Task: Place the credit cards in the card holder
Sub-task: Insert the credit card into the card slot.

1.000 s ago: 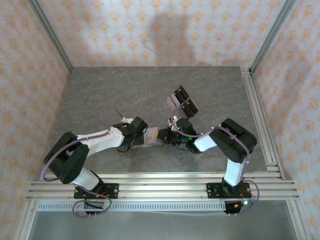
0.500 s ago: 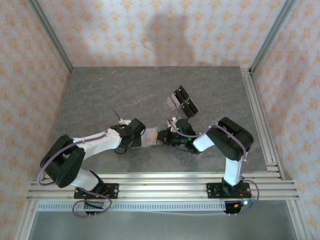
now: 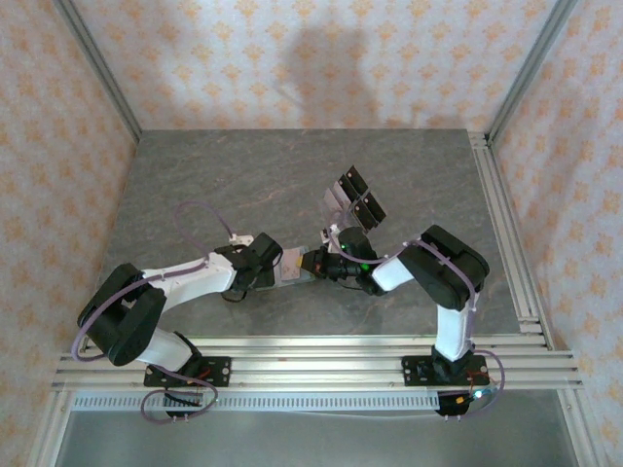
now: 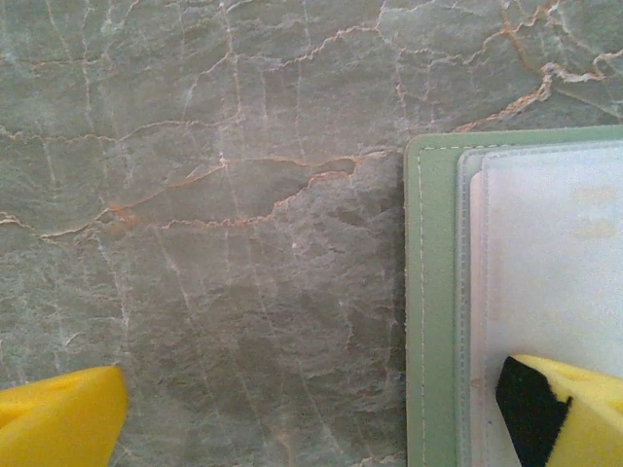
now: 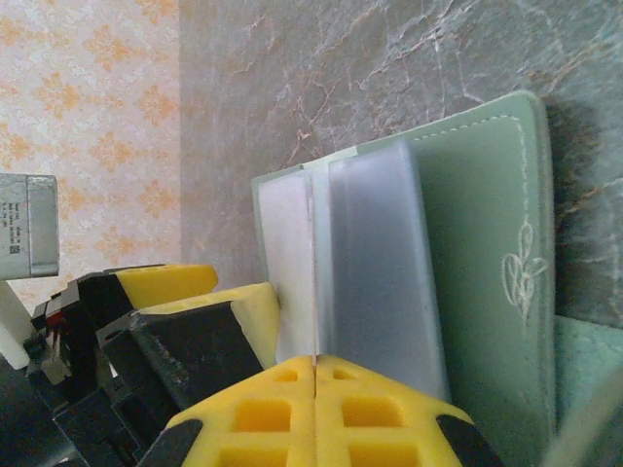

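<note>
Peach patterned walls (image 3: 292,58) enclose grey marbled tabletop (image 3: 243,175).

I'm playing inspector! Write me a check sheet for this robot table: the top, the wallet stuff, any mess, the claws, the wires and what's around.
Surface: grey marble-patterned table, flat, no spills seen.
Job's things: sage-green stitched card holder lying open; pale flat cards or sleeves inside, hard to tell apart.
Clutter: clear plastic tray with dark pieces, beyond the wallet.
Grippers: left gripper open, one yellow finger on the holder's inside; right gripper shut, seemingly pinching a thin pale sheet.
Cables: purple cable looping off the left arm, away from the wallet.
Surroundings: orange-flowered walls; metal rails at the near edge.
</note>
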{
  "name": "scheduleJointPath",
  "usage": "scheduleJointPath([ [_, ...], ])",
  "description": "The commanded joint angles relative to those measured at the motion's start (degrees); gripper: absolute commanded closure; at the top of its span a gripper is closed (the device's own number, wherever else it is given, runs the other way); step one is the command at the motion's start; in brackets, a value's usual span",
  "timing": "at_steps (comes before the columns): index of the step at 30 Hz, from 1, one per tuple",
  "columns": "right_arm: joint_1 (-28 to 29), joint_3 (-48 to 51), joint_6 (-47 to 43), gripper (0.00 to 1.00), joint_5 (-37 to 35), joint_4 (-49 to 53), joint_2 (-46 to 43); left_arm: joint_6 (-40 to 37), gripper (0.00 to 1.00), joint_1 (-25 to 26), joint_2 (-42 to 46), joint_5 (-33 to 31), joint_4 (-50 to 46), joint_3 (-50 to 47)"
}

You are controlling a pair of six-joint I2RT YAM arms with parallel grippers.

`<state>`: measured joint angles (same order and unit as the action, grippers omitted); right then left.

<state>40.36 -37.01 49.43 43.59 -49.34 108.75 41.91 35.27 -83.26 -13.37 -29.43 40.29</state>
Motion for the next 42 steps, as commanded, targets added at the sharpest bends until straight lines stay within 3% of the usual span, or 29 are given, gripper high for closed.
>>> scheduleJointPath([
  [1, 0.2, -1.4, -2.8, 1.0, 1.1, 0.5, 0.6, 0.5, 0.0, 0.0, -0.2, -2.3, -2.0, -1.9],
  [42, -2.2, -6.8, -9.8, 1.0, 8.0, 9.1, 4.8, 0.5, 0.0, 0.0, -1.0, -2.1, -1.3, -1.9],
])
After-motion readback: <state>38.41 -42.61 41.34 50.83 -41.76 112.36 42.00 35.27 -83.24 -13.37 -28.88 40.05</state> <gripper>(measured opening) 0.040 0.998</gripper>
